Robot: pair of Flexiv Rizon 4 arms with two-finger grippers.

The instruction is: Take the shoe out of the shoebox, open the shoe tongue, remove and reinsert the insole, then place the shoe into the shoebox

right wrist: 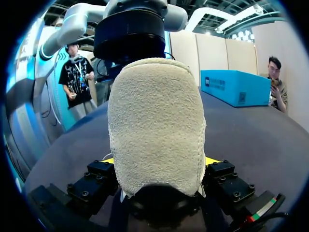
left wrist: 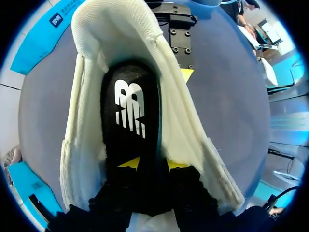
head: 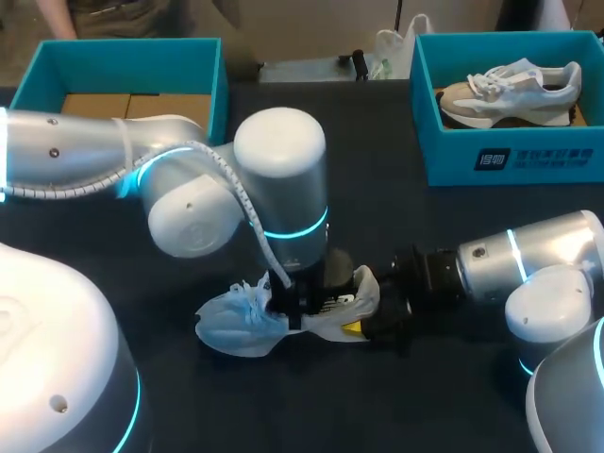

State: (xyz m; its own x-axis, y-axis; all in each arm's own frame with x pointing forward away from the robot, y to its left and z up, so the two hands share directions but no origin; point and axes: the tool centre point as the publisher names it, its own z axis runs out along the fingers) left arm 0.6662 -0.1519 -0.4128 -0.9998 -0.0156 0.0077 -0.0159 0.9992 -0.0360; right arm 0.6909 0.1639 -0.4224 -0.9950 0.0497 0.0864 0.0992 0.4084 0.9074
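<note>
A white shoe (head: pixel 236 321) sits upright on the dark table, toe to the left. My left gripper (left wrist: pixel 152 163) reaches down into its opening. Its yellow tips stand a little apart, on either side of the near end of the black insole (left wrist: pixel 128 111), which lies inside the shoe (left wrist: pixel 87 121). My right gripper (head: pixel 363 321) comes in from the right and is shut on the shoe's heel (right wrist: pixel 154 121), one yellow tip on each side. In the right wrist view that gripper (right wrist: pixel 159 162) holds the heel upright, with my left arm (right wrist: pixel 130 34) just behind it.
A teal shoebox (head: pixel 514 156) stands at the back right with a second, beige and white shoe (head: pixel 510 90) in it. Another teal box (head: pixel 57 66) with cardboard inside stands at the back left. Bare dark table lies in front of the shoe.
</note>
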